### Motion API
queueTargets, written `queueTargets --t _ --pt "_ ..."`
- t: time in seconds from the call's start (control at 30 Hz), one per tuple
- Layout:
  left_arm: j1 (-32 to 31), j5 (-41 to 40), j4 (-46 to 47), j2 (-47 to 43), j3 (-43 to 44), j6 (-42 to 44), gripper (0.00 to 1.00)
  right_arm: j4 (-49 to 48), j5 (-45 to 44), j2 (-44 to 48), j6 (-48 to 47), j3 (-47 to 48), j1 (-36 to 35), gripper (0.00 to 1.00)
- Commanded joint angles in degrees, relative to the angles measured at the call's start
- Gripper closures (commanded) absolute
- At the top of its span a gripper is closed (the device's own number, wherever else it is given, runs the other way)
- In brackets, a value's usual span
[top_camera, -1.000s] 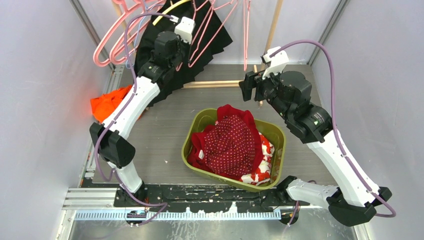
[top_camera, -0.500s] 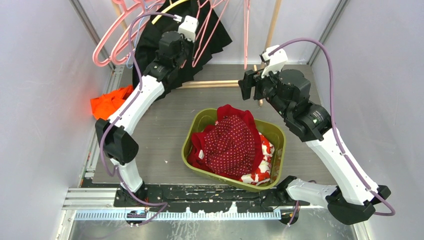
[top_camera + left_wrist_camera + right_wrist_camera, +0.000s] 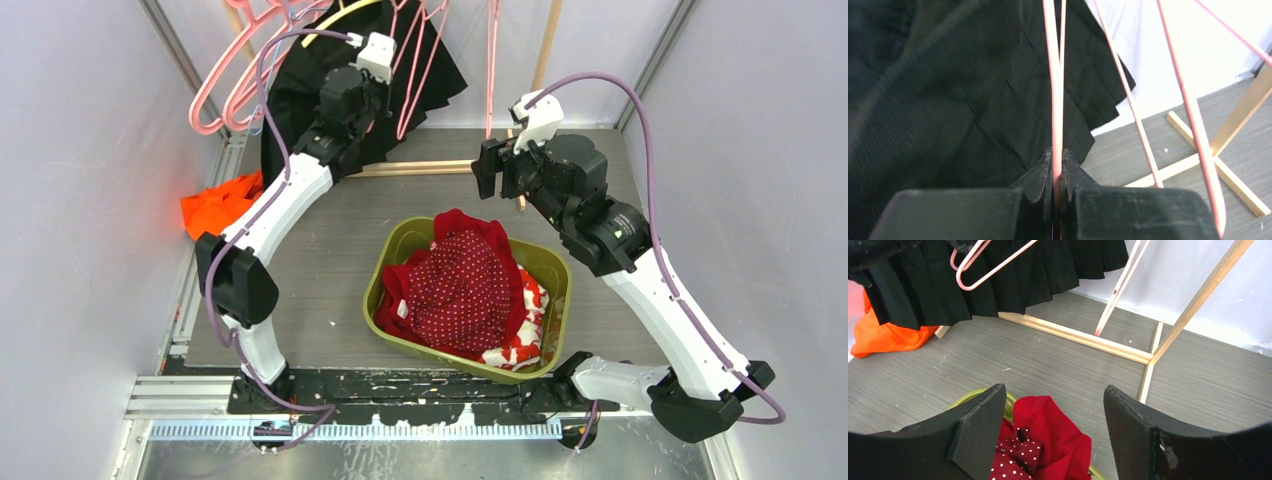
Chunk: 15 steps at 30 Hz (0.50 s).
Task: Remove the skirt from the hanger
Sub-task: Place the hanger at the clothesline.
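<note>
One black pleated skirt (image 3: 443, 72). More than one pink wire hanger (image 3: 1052, 75) is up there: at least four, but they overlap too much for an exact count. One yellow curved bar (image 3: 345, 14) among them. One wooden rack (image 3: 420, 168). One olive-green basin (image 3: 553, 262) with two garments in it: one red polka-dot garment (image 3: 465, 285) and one red-and-white floral garment (image 3: 520, 345). One orange cloth (image 3: 215, 205). Two robot arms, the left arm (image 3: 275, 205) and the right arm (image 3: 655, 290), each with one pincer: the left pincer (image 3: 1057, 170) and the right pincer (image 3: 1053, 395).
</note>
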<state>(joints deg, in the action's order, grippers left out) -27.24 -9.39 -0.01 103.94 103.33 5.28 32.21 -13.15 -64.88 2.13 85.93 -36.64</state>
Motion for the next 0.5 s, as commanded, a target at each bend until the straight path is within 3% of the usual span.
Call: queueTargets --t 0.0,0.47 --pt "0.75 0.24 2.64 0.79 7.16 -1.13 1.00 -2.23 0.23 -0.02 0.28 2.49 -0.05 0.24" --pt "2.22 9.28 -12.05 6.63 14.79 -3.93 1.00 -2.80 0.42 -0.30 0.67 1.99 0.30 0.24"
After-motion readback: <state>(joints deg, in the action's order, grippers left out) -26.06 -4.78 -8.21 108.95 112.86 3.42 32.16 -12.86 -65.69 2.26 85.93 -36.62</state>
